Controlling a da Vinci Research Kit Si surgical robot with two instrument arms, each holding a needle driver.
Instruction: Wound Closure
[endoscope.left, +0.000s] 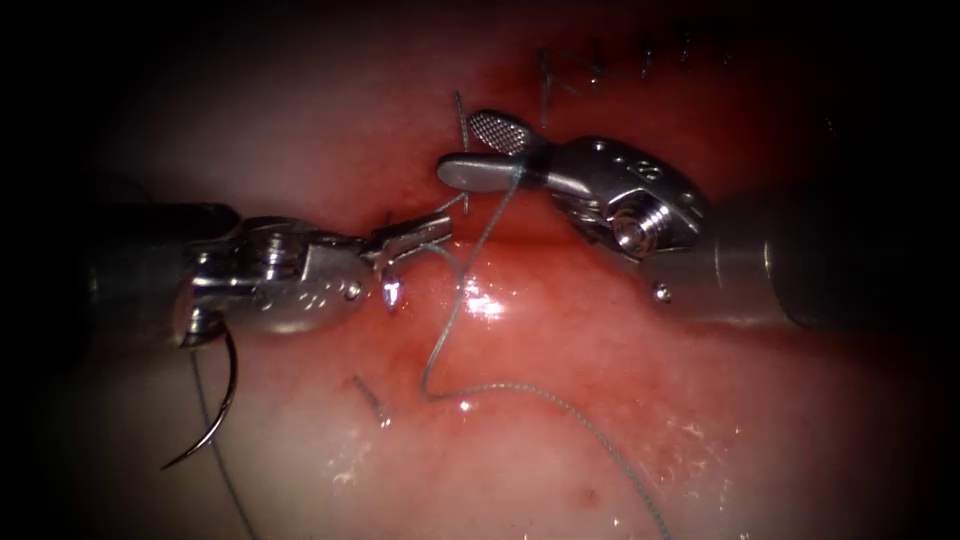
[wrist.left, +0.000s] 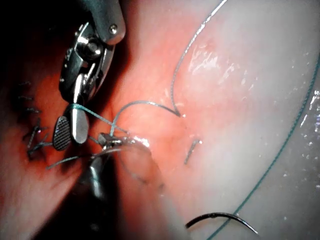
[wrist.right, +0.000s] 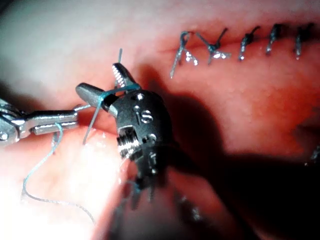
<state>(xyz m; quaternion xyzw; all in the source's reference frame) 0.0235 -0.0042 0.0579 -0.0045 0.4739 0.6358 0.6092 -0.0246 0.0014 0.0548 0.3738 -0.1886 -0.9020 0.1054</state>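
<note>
My left tool (endoscope.left: 438, 229) comes in from the left, its jaws shut on the blue thread (endoscope.left: 452, 325) beside the cut (endoscope.left: 520, 235). My right tool (endoscope.left: 460, 147) stands above the cut with open jaws and nothing between them. The thread is wound around the base of those jaws (wrist.right: 98, 79) and runs across to the left tool's tip (wrist.right: 74, 119). The curved needle (endoscope.left: 222, 400) lies free on the tissue (endoscope.left: 640, 400), left of the cut and under the left tool's shaft. It is not in the tissue and neither tool holds it (wrist.left: 220, 217).
Several finished stitches (endoscope.left: 620, 65) with short tails close the cut at the upper right (wrist.right: 240, 45). A short cut thread end (endoscope.left: 370, 398) lies on the tissue below the left tool. A long slack length of thread trails to the lower right.
</note>
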